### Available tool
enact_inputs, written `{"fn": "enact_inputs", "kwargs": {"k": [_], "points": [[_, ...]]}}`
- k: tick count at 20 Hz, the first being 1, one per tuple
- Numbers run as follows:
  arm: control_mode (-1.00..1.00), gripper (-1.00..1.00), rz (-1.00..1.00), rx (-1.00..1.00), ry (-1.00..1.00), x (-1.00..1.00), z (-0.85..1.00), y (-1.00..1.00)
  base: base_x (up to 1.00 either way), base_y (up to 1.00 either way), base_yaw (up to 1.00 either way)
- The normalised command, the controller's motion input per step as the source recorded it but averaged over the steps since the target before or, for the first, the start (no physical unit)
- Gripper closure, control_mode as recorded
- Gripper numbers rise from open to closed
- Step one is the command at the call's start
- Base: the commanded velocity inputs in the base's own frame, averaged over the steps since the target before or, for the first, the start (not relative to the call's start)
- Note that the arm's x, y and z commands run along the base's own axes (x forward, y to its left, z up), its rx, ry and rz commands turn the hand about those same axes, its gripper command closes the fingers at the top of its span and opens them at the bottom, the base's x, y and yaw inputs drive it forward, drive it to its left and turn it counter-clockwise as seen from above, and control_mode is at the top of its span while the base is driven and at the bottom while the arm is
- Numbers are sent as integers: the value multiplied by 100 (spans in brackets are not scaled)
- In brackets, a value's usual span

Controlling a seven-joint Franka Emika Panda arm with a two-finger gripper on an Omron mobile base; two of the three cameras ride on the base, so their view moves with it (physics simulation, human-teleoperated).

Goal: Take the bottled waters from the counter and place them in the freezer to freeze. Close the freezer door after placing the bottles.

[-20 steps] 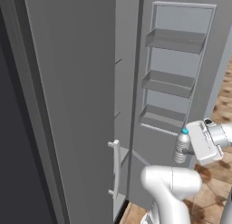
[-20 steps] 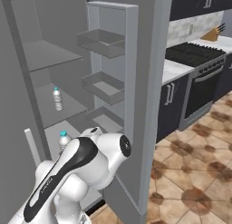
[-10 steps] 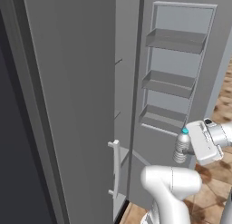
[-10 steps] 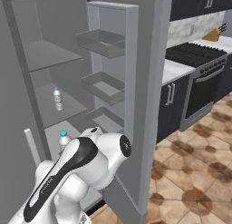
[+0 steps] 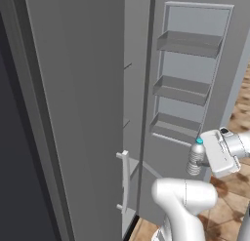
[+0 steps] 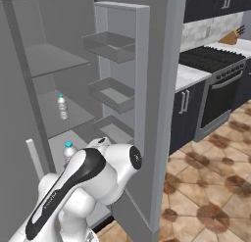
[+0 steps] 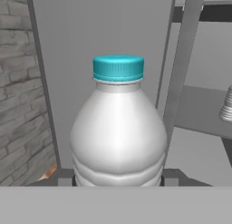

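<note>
Hand view puts the gripper [image 7: 118,184] clamped on an upright bottle [image 7: 118,137]; ahead and right of it lies a freezer shelf [image 7: 199,112] holding the other bottle [image 7: 226,105], so I'd carry it in level and set it alongside

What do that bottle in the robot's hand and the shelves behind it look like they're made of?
The held bottle looks like thin, cloudy plastic: ribbed lower body and a teal screw cap with fine ridges. The freezer door shelves look like see-through, smoky grey plastic or glass; flat and without shine, so either could be true.
</note>
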Motion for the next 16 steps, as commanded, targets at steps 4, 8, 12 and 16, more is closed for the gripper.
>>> {"fn": "enact_inputs", "kwargs": {"k": [4,8,12,16], "points": [[-100,100,0,0,0,0,0,0,0,0,0],[-100,100,0,0,0,0,5,22,0,0,0],[-100,100,-11,-10,0,4,44,76,0,0,0],[-100,100,-18,3,8,11,87,50,0,0,0]]}}
